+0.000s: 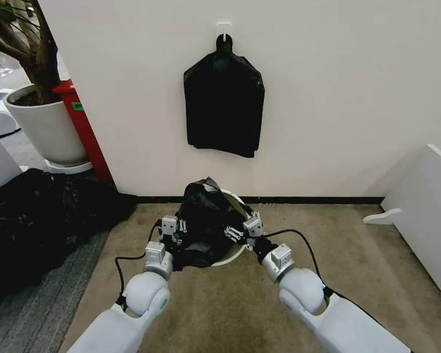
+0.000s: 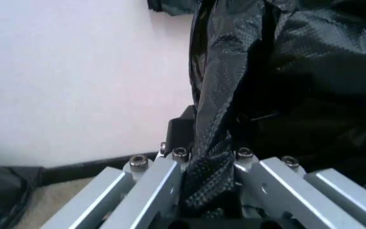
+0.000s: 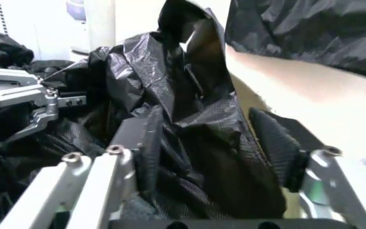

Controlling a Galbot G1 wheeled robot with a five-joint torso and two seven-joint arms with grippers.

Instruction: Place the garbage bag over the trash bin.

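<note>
the left gripper is clamped on the crinkly black plastic garbage bag over the round cream-white plastic trash bin. the right gripper stands open around a fold. i'd worry the thin film slips off the rim there.

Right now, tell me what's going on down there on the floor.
The robot is fitting a black garbage bag over the small cream-white trash bin that stands on the carpet by the wall. The left pincer is shut on a gathered fold of the bag. The right pincer is at the bag's other side with its jaws apart and plastic between them. The bag covers most of the bin, leaving part of the rim showing.
</note>
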